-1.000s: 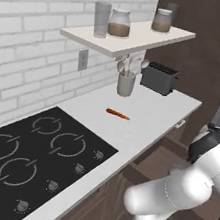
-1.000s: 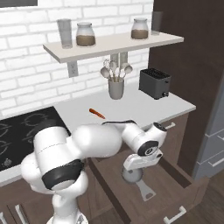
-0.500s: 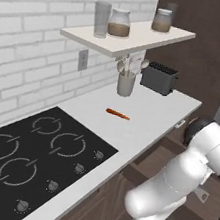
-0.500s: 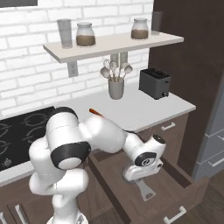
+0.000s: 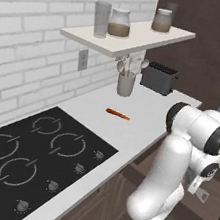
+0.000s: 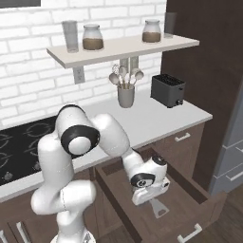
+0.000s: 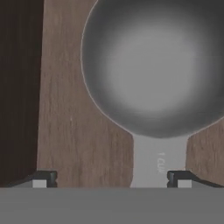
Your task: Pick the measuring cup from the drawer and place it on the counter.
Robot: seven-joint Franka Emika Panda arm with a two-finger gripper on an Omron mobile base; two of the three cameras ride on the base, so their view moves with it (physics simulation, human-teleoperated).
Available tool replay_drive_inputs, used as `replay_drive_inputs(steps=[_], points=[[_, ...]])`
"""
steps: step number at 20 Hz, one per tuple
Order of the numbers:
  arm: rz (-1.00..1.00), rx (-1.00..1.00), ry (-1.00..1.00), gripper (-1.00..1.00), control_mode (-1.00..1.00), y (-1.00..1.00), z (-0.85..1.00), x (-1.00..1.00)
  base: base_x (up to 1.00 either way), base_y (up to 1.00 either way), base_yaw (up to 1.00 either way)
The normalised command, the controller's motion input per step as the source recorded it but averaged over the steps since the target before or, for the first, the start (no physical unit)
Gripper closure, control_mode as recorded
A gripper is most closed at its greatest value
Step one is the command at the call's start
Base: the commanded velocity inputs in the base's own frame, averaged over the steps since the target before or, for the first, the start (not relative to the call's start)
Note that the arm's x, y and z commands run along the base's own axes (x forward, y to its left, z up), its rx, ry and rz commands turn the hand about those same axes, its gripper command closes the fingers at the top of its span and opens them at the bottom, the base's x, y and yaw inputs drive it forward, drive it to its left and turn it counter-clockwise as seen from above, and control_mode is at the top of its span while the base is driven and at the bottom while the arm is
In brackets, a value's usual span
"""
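The measuring cup, a round grey metal bowl with a short flat handle, lies on the wooden floor of the open drawer. My gripper hangs open just above it, pointing down. The handle runs between the spread fingertips, close to the right fingertip. From the right base view the gripper is low inside the drawer, and the cup's handle sticks out under the hand. The pale counter runs above the drawer.
On the counter stand a black toaster, a grey cylinder of spoons and a thin orange stick, with the black cooktop to the left. A shelf with jars hangs above. The drawer's dark left wall is close beside the gripper.
The hand has dropped lower into the drawer, down over the measuring cup. The jaws have stayed open.
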Motion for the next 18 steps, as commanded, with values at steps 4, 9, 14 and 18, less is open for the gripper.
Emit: replay_drive_inputs(steps=[4,9,14,18], points=[[0.08,0.02,0.0,-1.0,-1.0,-0.27,-0.19,0.1,0.0,0.0,0.0],[0.07,0.04,0.0,-1.0,-1.0,-0.38,-0.05,0.24,0.0,0.0,0.0],[0.06,0.04,-0.03,-1.0,-1.0,-0.48,0.04,0.05,0.0,0.0,0.0],[0.04,0.01,-0.03,-1.0,-1.0,-0.24,0.19,0.03,0.0,0.0,0.0]])
